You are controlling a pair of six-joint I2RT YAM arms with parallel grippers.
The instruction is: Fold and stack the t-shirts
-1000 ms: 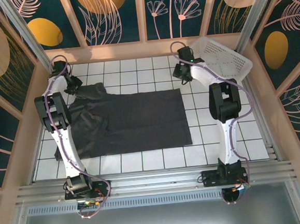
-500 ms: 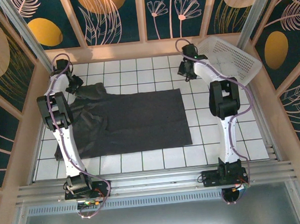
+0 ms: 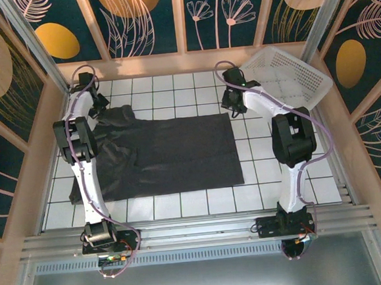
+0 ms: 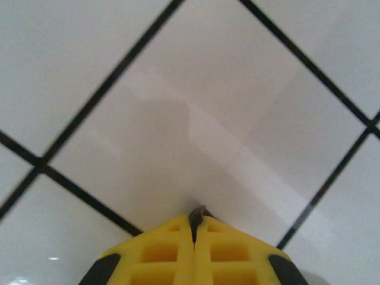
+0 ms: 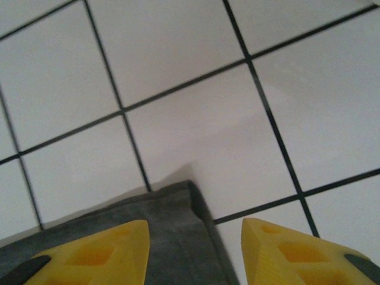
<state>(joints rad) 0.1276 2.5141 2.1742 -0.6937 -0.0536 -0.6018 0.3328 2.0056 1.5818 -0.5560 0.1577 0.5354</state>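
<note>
A dark charcoal t-shirt [image 3: 168,154] lies spread flat over the white tiled table, with a rumpled sleeve at its far left. My left gripper [image 3: 97,110] is at that far left sleeve. In the left wrist view its yellow fingers [image 4: 178,249] are pressed together on a small pinch of the t-shirt [image 4: 199,212]. My right gripper [image 3: 230,108] hovers over the shirt's far right corner. In the right wrist view the gripper [image 5: 196,234] is open, its fingers straddling the t-shirt corner [image 5: 178,231], which lies flat on the tiles.
A white lattice basket [image 3: 284,72] leans at the far right corner of the table [image 3: 278,168]. Wooden walls close in the table at the back and on both sides. A metal rail runs along the near edge by the arm bases.
The right gripper swung away from the basket and came down toward the shirt's far right corner. The left gripper shifted slightly at the far left sleeve.
</note>
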